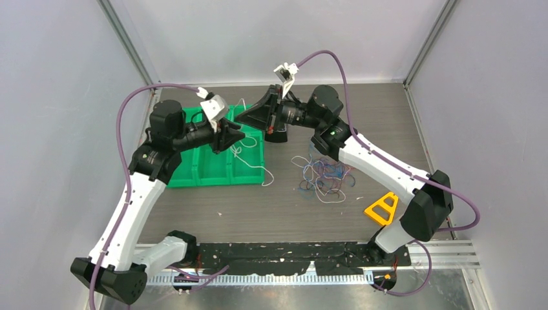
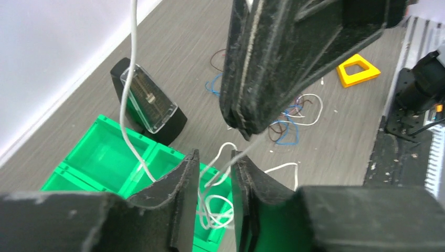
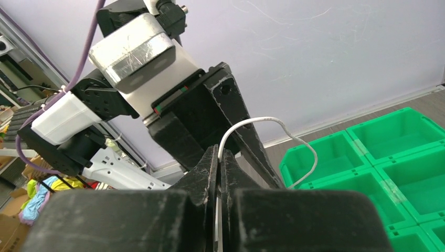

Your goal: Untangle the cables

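Note:
A thin white cable [image 3: 262,119] runs between my two grippers above the green bin tray [image 1: 194,169]. My right gripper [image 3: 219,150] is shut on this cable, which leaves its tips in an arc. In the left wrist view its closed tips [image 2: 244,128] hang just above my left gripper [image 2: 215,155]. The left jaws stand a little apart, with the white cable passing loosely between them. The rest of it lies coiled [image 2: 220,202] in a bin below. In the top view both grippers [image 1: 232,135] [image 1: 240,117] meet over the tray's right end. A tangle of blue, brown and white cables [image 1: 323,175] lies on the table.
A black stand with a clear face [image 2: 149,102] sits on the table just right of the tray. A yellow triangular frame [image 1: 381,208] lies at the right front. Black tape and a metal rail [image 1: 284,261] run along the near edge. Grey walls close in three sides.

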